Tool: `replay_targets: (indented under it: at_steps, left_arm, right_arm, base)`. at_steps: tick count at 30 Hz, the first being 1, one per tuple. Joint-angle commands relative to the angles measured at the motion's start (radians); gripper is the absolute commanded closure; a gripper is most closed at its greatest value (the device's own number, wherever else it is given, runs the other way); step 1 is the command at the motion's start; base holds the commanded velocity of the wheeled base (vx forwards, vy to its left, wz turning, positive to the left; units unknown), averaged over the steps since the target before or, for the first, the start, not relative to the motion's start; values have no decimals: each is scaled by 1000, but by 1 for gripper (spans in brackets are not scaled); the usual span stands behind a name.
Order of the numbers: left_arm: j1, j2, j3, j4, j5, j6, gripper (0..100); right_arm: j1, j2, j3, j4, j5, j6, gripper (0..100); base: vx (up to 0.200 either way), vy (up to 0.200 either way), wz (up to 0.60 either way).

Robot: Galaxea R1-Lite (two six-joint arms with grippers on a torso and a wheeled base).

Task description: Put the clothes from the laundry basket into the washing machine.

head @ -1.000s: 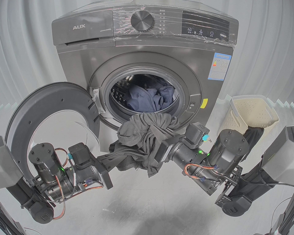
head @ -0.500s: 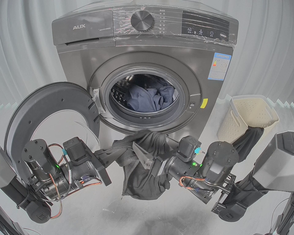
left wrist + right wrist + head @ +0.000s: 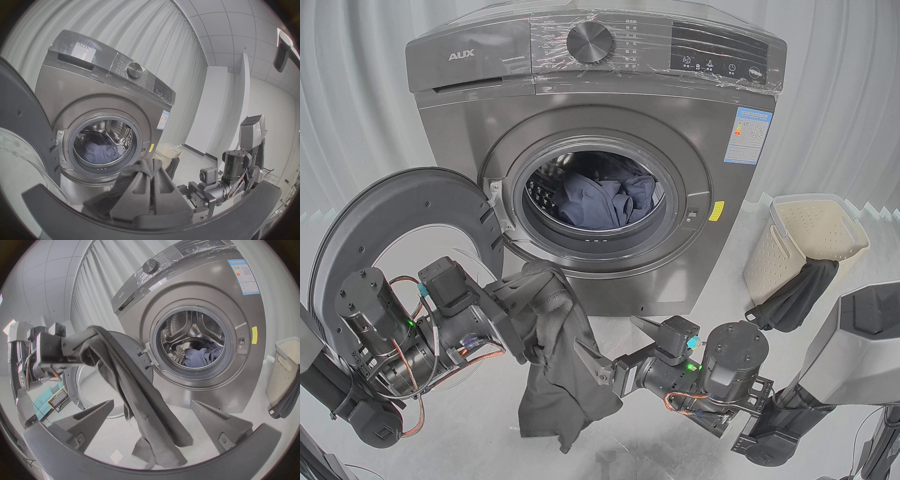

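Far left, the door (image 3: pixel 394 212) of the washing machine (image 3: pixel 487 56) hangs wide open. Just right of it, the left gripper (image 3: pixel 519 289) has its jaws clamped on the top of a dark garment (image 3: pixel 562 375). That garment dangles over the floor, below and left of the drum mouth (image 3: pixel 600 187). Blue clothes (image 3: pixel 600 201) already lie inside.

On to the right gripper (image 3: pixel 615 345): jaws spread wide, holding nothing, just beside the hanging cloth. This looks like the loading step, and the left arm will need to lift the garment over the lip and into the drum.

Far right, the laundry basket (image 3: pixel 819 201) stands on the floor with another dark piece (image 3: pixel 794 300) draped over its rim.
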Motion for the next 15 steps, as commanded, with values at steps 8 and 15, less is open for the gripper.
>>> replay_targets:
  at_steps: [8,15]
  left_arm:
    - [1,-2,-53,-1,61,-10,100]
    - [2,8,-81,-1,96,-25,100]
  right_arm:
    - [-9,18,10,1,-2,-1,0]
    - [4,32,10,1,0,-2,0]
  base:
    - [0,0,0]
    - [0,0,0]
